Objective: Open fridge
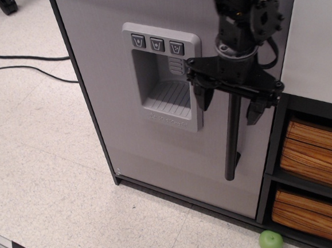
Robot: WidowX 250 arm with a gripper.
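The fridge [152, 90] fills the middle of the view, its light grey door shut and flush with the dark frame along its edges. The moulded dispenser recess [163, 75], with three small buttons across its top, sits at about 10 o'clock from the door's centre. The long black bar handle [233, 147] runs vertically near the door's 3 o'clock edge.

The black gripper [230, 103] hangs in front of the upper part of that handle, pointing downward, its two fingers spread apart with one on each side of the bar. Whether either finger touches the bar cannot be told. The arm's dark wrist rises from it toward 12 o'clock.

At 3 o'clock from the fridge stands a white-topped cabinet [314, 37] with wooden-slat drawers [318, 152] stacked beneath. A small green ball [271, 241] lies on the floor at about 5 o'clock, near the cabinet's base. Black cables [17, 61] trail over the speckled floor at 9 o'clock.
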